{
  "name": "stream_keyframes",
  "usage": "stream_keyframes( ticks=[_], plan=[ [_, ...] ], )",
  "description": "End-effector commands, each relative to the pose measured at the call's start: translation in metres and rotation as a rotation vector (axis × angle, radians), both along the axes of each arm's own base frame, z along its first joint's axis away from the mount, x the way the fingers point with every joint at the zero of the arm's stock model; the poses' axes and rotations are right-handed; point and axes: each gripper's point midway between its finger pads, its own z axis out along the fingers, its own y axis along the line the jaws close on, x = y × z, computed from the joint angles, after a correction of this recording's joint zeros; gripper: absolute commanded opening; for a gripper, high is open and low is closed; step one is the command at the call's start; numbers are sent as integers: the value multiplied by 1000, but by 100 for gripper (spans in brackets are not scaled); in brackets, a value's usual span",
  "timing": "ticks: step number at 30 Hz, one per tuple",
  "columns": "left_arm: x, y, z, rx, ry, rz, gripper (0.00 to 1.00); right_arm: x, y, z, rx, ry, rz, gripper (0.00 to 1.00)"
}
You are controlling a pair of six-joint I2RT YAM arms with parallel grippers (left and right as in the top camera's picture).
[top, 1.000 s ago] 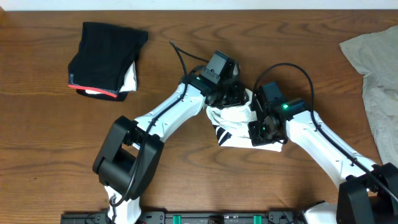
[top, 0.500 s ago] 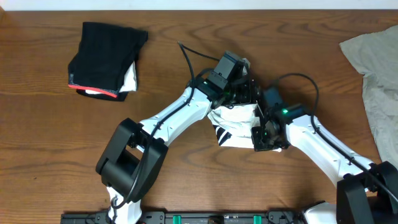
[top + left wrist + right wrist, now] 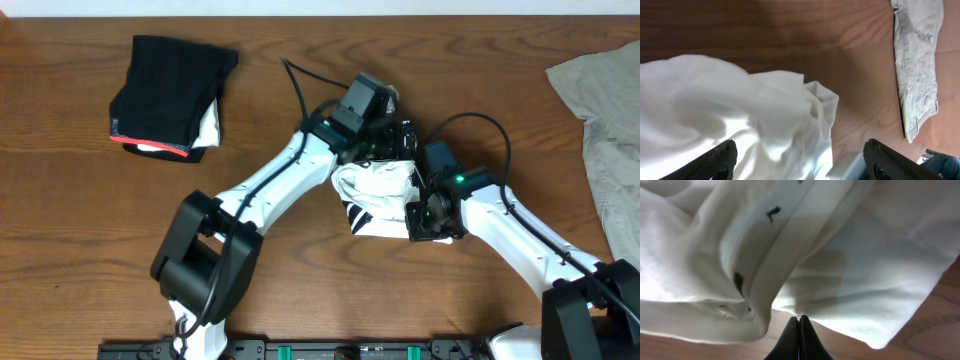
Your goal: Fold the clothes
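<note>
white t-shirt (image 3: 715,110) bunched below the spread left pincer (image 3: 800,146); right pincer (image 3: 799,320) pressed together just beside its edge

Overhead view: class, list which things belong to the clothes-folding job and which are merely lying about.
Job in hand: white T-shirt; black red-edged garment; grey-beige garment; left claw; right claw.

Merely there: wooden table; black base rail.

Overhead, I see even, sharp light and soft shadows on the tabletop (image 3: 80,200). My wrist views are blurry close up, the white T-shirt (image 3: 715,110) glaring bright.
</note>
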Motion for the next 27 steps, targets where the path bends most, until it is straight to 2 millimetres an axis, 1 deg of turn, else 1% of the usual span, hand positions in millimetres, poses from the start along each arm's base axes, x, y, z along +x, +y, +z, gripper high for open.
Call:
stream_keyframes(
  ticks=[1, 3, 5, 9, 13, 18, 21, 23, 25, 27],
  plan=[
    [-2, 8, 28, 10, -54, -47, 83, 0, 3, 10, 19, -33, 16, 1],
    [-8, 24, 12, 117, -28, -31, 83, 0, 3, 14, 24, -48, 15, 1],
    [-16, 37, 0, 209, -17, -33, 82, 1, 2, 18, 28, -58, 10, 2],
    [-29, 45, -11, 304, -3, -47, 82, 1, -1, 21, 30, -64, 0, 2],
    [-31, 44, -16, 356, -39, -42, 82, 1, -1, 21, 30, -64, 0, 2],
    [-31, 36, -18, 350, -53, -48, 82, 4, 0, 21, 34, -75, 0, 2],
    [-29, 35, -23, 353, -49, -48, 80, 6, 1, 22, 39, -83, 0, 1],
    [-29, 35, -28, 358, -41, -48, 76, 10, 8, 23, 76, -96, 7, 1],
    [-29, 35, -33, 364, -34, -50, 74, 14, 18, 26, 123, -114, 25, 1],
    [-28, 34, -34, 363, -35, -50, 74, 19, 22, 28, 147, -135, 31, 1]
  ],
)
